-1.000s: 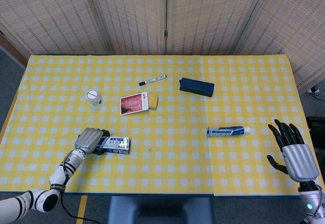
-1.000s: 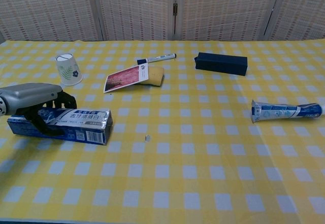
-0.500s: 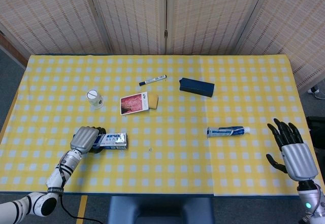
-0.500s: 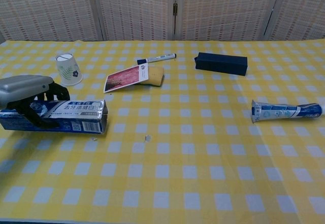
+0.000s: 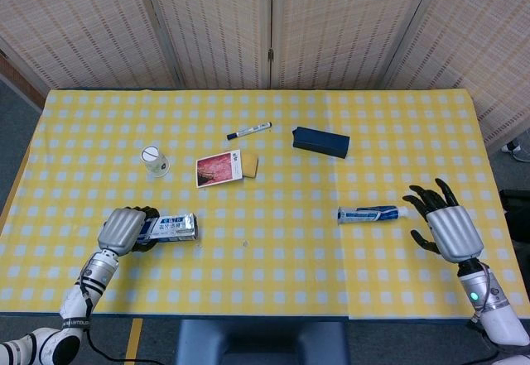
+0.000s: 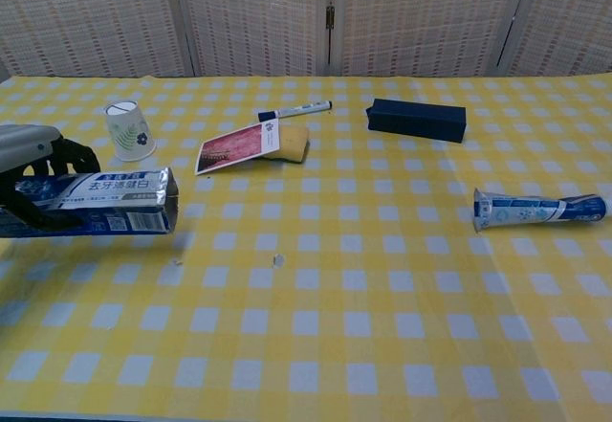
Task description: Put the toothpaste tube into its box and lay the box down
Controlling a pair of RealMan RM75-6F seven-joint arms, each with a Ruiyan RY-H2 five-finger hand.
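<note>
Two hands are showing: the left hand (image 5: 122, 231) is gripping the toothpaste box (image 6: 91, 202) and holding it just above the table (image 5: 273, 274), while the right hand (image 5: 444, 223) is hovering with fingers spread, holding nothing, beside the toothpaste tube (image 5: 372, 213) lying on the checkered cloth.

**Table layout, head view, clock from table center**

Marker (image 5: 249, 130) sits around 12, dark case (image 5: 320, 141) at 1. Card (image 5: 219, 168) overlaps the sponge (image 5: 250, 164) at about 11. Cup (image 5: 153, 160) at 10. Toothpaste box (image 5: 171, 228) at 8, in the left hand (image 5: 122, 231). Toothpaste tube (image 5: 372, 213) at 4, right hand (image 5: 445, 223) just beyond its end.
</note>
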